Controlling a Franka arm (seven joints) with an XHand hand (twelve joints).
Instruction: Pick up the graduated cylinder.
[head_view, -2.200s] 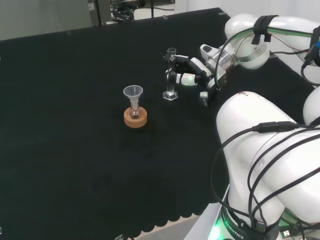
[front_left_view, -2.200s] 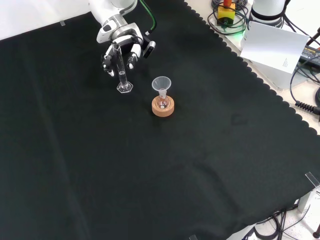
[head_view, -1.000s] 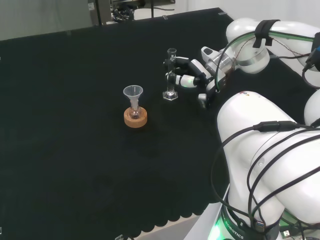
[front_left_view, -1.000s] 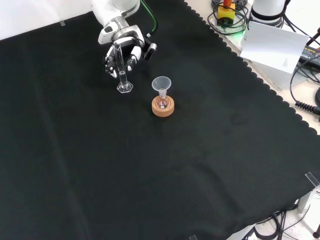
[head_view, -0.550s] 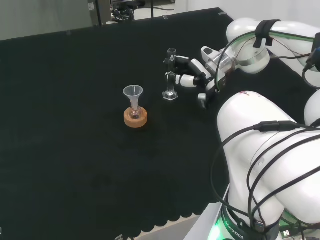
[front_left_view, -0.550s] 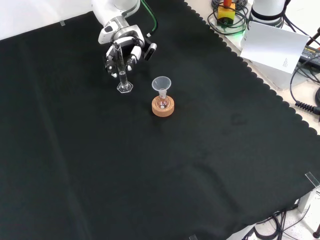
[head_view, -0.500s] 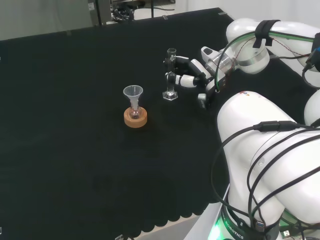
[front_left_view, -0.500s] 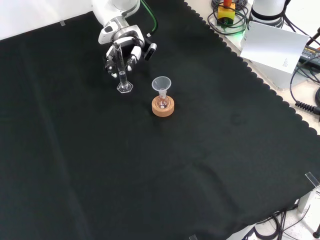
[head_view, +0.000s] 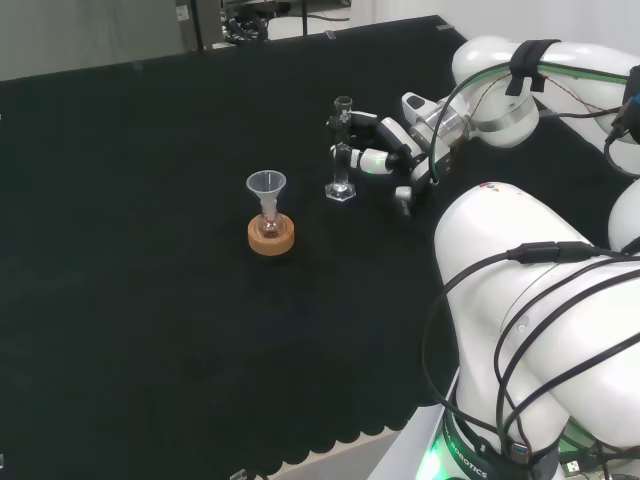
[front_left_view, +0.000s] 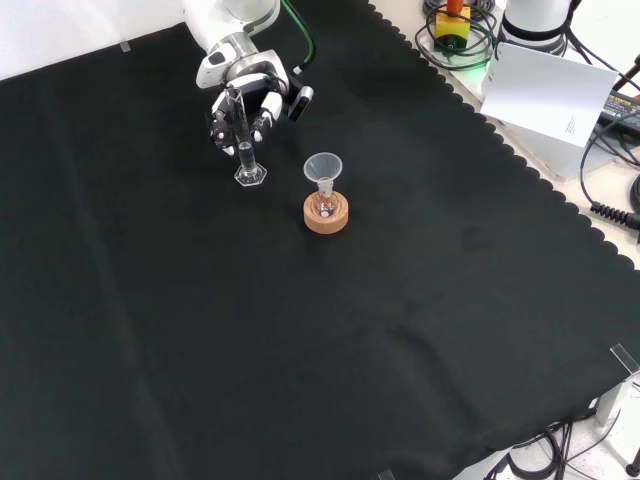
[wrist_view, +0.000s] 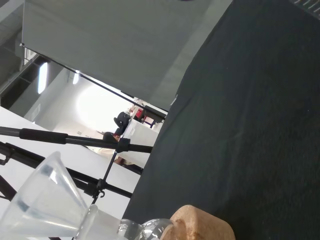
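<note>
Upright on the black cloth (front_left_view: 420, 300), the graduated cylinder (head_view: 342, 150) stands on its hexagonal foot with the hand (head_view: 385, 148) curled round its tube from the right of the head view. Just left of it in that view, a clear funnel (head_view: 266, 186) sits in a small flask on a cork ring (head_view: 271, 236); the front view places the cylinder (front_left_view: 243, 140) left of the funnel (front_left_view: 323, 166).

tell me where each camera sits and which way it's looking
Head view: behind and above the arm's base, looking over the white links at the bench; the hand is curled round the graduated cylinder.
Front view: opposite the arm, looking down on the cloth; the hand enters from the top.
Wrist view: at the wrist, facing the funnel and cork ring.
Head and front views share the cylinder, funnel and ring.
</note>
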